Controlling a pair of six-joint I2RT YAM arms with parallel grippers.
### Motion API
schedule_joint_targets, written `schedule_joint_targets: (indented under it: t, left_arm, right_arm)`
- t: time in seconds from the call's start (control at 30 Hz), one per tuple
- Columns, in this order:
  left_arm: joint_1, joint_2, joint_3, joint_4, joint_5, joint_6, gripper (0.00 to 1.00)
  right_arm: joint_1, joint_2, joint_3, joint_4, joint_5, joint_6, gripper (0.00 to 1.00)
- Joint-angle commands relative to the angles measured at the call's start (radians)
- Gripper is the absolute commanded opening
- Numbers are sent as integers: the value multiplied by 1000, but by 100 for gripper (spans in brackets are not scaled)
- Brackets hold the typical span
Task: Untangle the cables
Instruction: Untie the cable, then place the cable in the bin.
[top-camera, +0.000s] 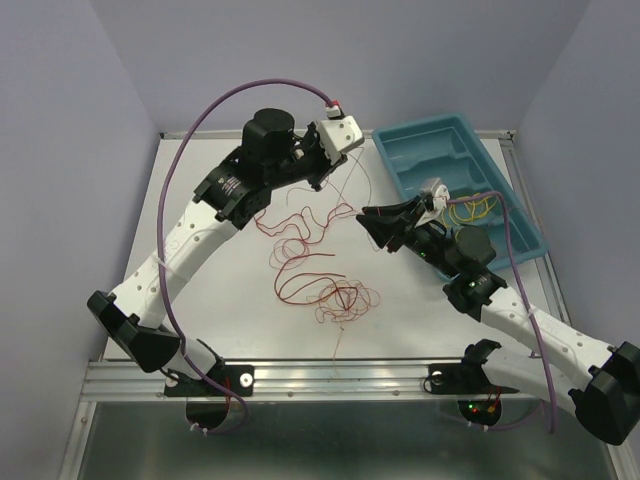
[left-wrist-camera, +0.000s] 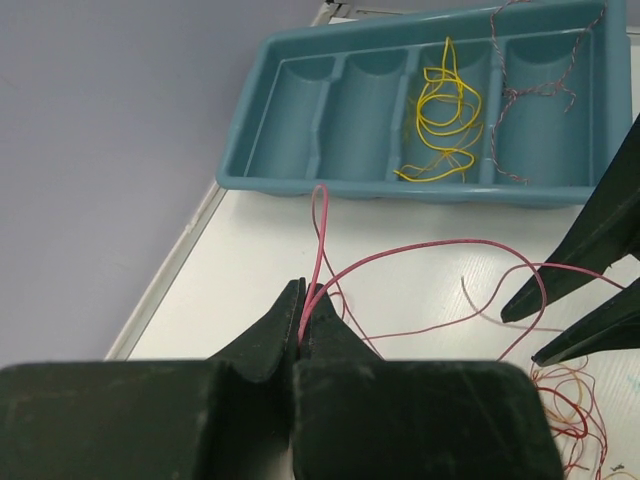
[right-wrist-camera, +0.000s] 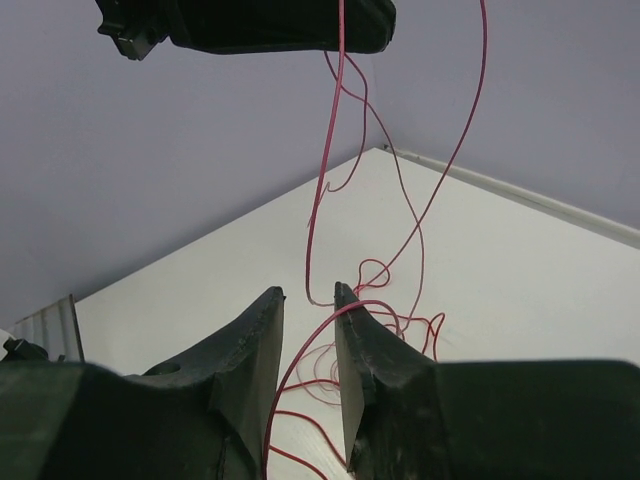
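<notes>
A tangle of thin red and orange cables (top-camera: 320, 285) lies on the white table between the arms. My left gripper (top-camera: 338, 170) (left-wrist-camera: 303, 292) is raised at the back and shut on a red cable strand (left-wrist-camera: 430, 248), which loops down towards the tangle. To its right, my right gripper (top-camera: 372, 228) (right-wrist-camera: 308, 294) points left with its jaws apart. One red strand (right-wrist-camera: 300, 365) runs loosely through the gap and over the right fingertip (right-wrist-camera: 345, 295), unpinched. More red strands (right-wrist-camera: 330, 180) hang down from the left gripper above.
A teal compartment tray (top-camera: 430, 140) (left-wrist-camera: 300, 120) stands at the back right. One compartment holds a yellow cable (top-camera: 470, 210) (left-wrist-camera: 445, 110), the one beside it a thin twisted strand (left-wrist-camera: 540, 90). A metal rail (top-camera: 330, 375) runs along the front edge.
</notes>
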Motion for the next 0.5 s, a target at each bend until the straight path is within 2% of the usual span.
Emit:
schedule_joint_targets:
  t: [0.0, 0.3, 0.4, 0.47]
  left_arm:
    - [-14, -12, 40, 17, 31, -20, 0]
    - [-35, 2, 43, 5, 48, -32, 0]
    - [-40, 7, 32, 5, 65, -35, 0]
    - [-43, 13, 23, 5, 74, -37, 0]
  right_arm:
    - [8, -11, -18, 75, 24, -11, 33]
    - [8, 19, -5, 95, 36, -4, 34]
    - [9, 27, -2, 103, 42, -1, 29]
    - [8, 32, 5, 101, 43, 3, 15]
